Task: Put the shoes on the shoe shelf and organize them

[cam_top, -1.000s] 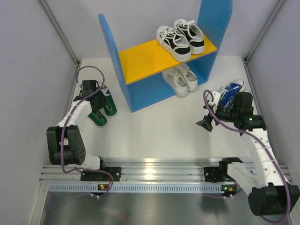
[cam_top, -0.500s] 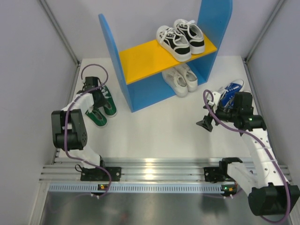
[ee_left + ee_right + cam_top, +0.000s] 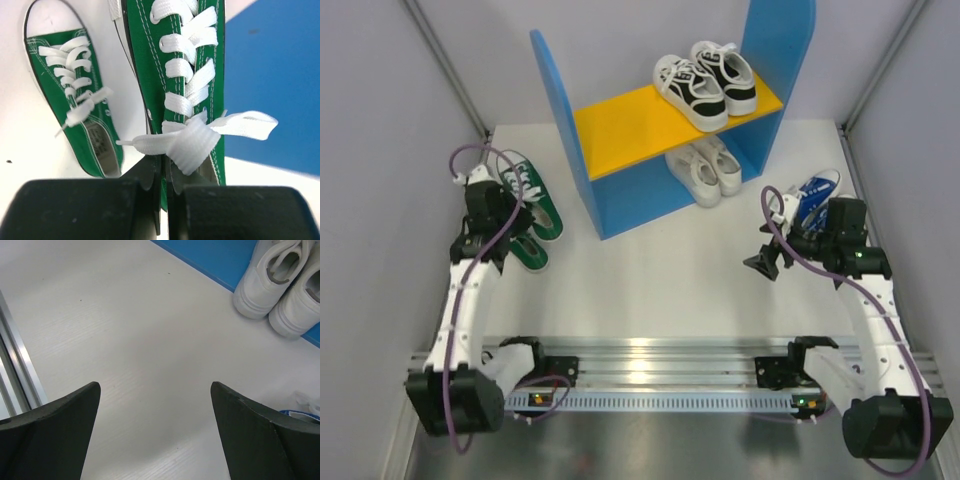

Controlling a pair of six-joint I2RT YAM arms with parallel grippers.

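Observation:
My left gripper is shut on the side of the collar of one green shoe with white laces, which points away from it toward the back left. In the left wrist view my left gripper pinches that shoe by its edge. The second green shoe lies on the table beside it and also shows in the left wrist view. The white pair sits under the orange board of the blue-sided shelf. The blue pair lies by my right gripper, which is open and empty.
A black-and-white pair fills the right half of the orange board. The right wrist view shows my open right gripper, the white pair and the shelf's blue panel. Grey walls close in both sides.
My left arm has swung out to the left and its gripper has drawn one green shoe up and left, away from its mate. The right arm has barely moved.

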